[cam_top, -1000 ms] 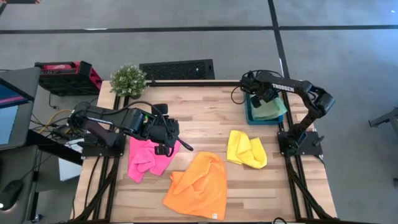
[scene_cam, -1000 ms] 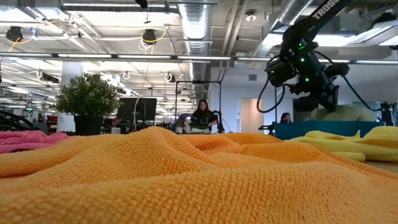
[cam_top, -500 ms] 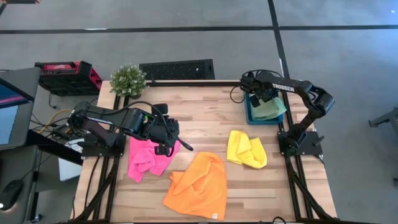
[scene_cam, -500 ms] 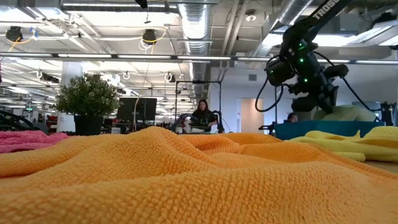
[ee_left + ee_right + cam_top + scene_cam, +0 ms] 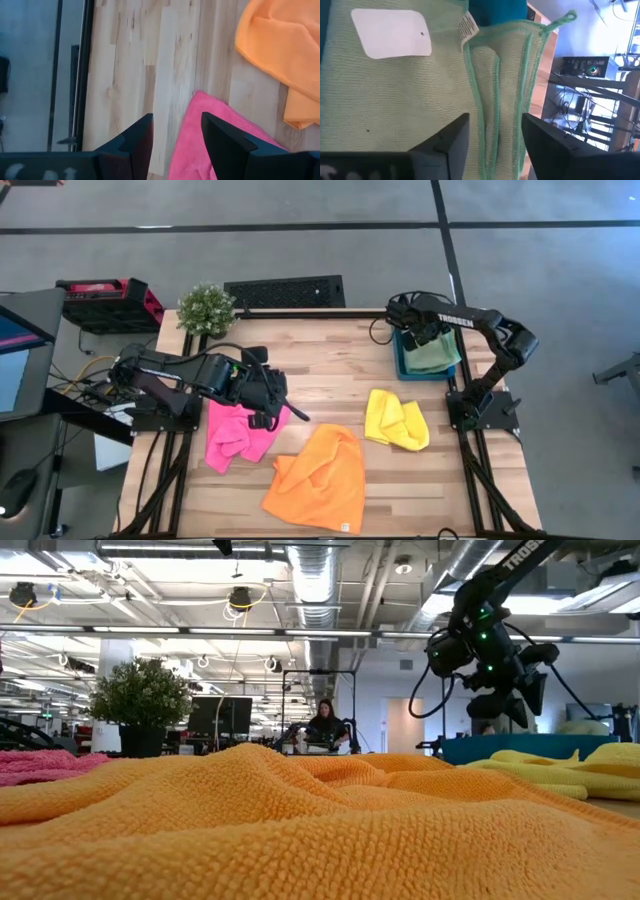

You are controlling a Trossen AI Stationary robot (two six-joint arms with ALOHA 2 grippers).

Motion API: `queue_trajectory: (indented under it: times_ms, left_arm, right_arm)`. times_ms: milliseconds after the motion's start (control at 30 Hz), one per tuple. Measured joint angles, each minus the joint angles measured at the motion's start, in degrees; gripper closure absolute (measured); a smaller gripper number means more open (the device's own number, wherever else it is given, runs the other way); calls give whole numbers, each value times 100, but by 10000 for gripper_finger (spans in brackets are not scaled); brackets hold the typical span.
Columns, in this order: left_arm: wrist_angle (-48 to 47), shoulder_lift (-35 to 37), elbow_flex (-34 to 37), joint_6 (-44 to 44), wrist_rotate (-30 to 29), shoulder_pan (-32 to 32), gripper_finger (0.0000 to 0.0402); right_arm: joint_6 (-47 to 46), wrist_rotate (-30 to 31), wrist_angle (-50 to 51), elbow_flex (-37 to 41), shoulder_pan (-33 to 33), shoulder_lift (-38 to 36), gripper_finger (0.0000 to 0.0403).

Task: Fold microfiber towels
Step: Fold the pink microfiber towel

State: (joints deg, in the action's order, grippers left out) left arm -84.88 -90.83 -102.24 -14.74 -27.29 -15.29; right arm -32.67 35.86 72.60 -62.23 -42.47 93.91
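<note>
**Green towel set in the bin; three cloths left on the table**

The right gripper hung over the teal bin at the table's far right edge, its fingers apart and closed on nothing. Directly under it in the right wrist view lay the sage green towel, folded into layers with its hemmed edges stacked and a white label facing up. The cloth lay inside the bin, close below the fingertips; whether they touched it could not be told. By the look of things this was the placing step for that towel, near its finish.

The left gripper waited near the table's left edge, fingers parted and empty, well above the hot pink towel, whose edge lay between and beyond the fingertips in the left wrist view.

The orange towel lay rumpled at the near edge, towards the middle. The yellow towel lay crumpled towards the right edge, nearer than the bin.

The next move probably called for the right arm to lift clear of the bin and for a gripper to pick a corner of an unfolded cloth.
</note>
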Motion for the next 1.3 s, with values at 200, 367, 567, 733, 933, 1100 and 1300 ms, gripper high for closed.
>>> queue_trajectory:
  times_ms: [200,367,567,733,933,1100,1300]
  left_arm:
    - [-403,0,0,-801,-109,0,242]
    - [-523,7,138,-1578,-4,2,242]
    - [-488,4,990,-2346,311,-4,242]
    - [-395,5,1710,-2916,647,-81,242]
    - [-141,9,2230,-3369,1215,-437,242]
    - [1,40,2352,-3680,1262,-867,242]
    - [97,183,2345,-4018,1201,-1374,242]
  right_arm:
    - [-132,9,38,-124,280,-463,178]
    - [-327,2,12,-136,899,-1202,178]
    - [103,-412,-633,-138,2201,-1842,181]
    - [1120,-1630,-1976,-138,3307,-1981,181]
    - [1961,-2983,-3774,-73,4096,-1675,181]
    - [2431,-3571,-4650,-32,4297,-917,181]
    - [2981,-3596,-6096,-31,4311,129,181]
